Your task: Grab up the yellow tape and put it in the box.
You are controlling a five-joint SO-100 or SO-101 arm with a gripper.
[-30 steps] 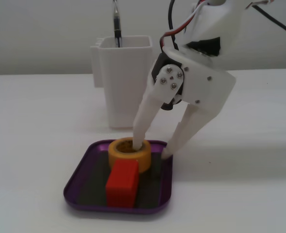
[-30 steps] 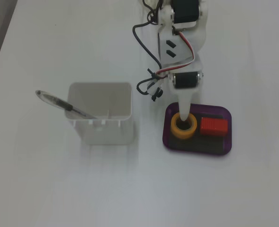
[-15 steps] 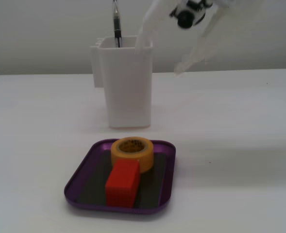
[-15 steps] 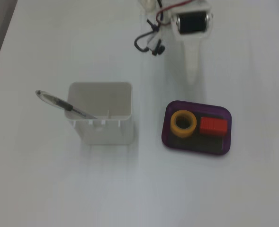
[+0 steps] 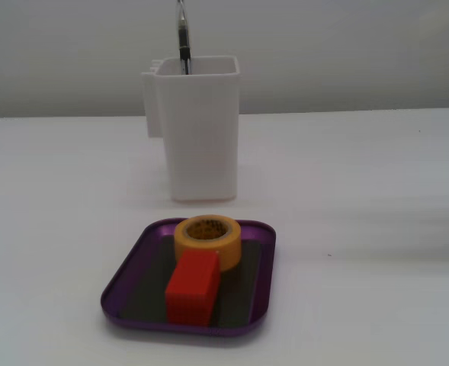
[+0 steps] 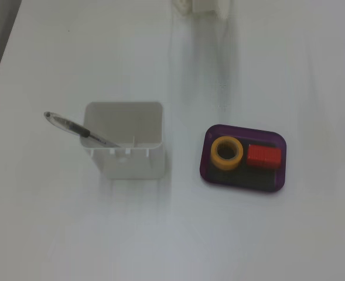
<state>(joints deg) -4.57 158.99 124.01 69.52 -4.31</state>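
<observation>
The yellow tape (image 5: 207,241) (image 6: 227,153) lies flat inside the box (image 5: 129,279) (image 6: 242,181), a shallow purple tray with a dark floor. It rests at the tray's far end in the low fixed view and at its left end in the top-down fixed view. A red block (image 5: 193,289) (image 6: 264,156) sits beside the roll in the same tray, touching it. The gripper is out of the low fixed view; only its white tip (image 6: 199,5) remains at the top edge from above.
A tall white plastic container (image 5: 194,126) (image 6: 124,139) stands behind the tray, to its left from above, with a pen (image 5: 183,36) (image 6: 78,130) leaning out of it. The white table (image 5: 376,198) spreads around both.
One second ago one finger stood inside the roll's hole in the tray. The arm then lifted and pulled back, and it has left the low view and nearly left the top-down one. Tape and block stay put.
</observation>
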